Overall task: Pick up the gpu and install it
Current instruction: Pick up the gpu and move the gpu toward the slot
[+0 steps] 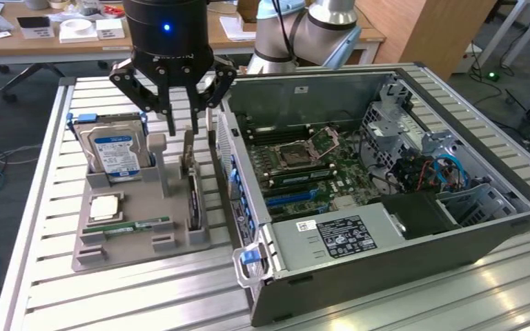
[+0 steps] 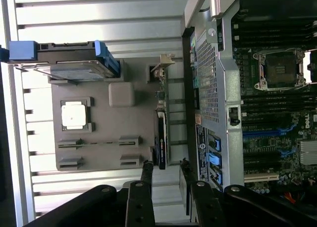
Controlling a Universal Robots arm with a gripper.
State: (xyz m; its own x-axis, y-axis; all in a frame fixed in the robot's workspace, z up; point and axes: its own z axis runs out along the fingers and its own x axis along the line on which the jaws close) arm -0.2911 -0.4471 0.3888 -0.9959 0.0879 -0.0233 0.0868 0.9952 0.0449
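Observation:
The gpu (image 1: 192,187) is a thin dark card standing on edge in the slot of the grey holder tray (image 1: 151,201) nearest the computer case. My gripper (image 1: 183,128) hangs well above the card, open, one finger on each side of the card's line and nothing held. From the wrist, the gpu (image 2: 160,138) runs lengthwise towards the gripper (image 2: 166,163), its near end roughly level with the fingertips (image 2: 147,166). The open computer case (image 1: 486,227) lies beside the tray, its motherboard (image 1: 313,165) exposed with blue slots.
The tray (image 2: 113,125) also holds an upright silver hard drive with a blue label (image 1: 114,149), a CPU (image 1: 105,205) and a green RAM stick (image 1: 138,225). The case's side wall (image 2: 207,83) stands close to the gpu. Ribbed metal tabletop (image 1: 127,296) surrounds everything.

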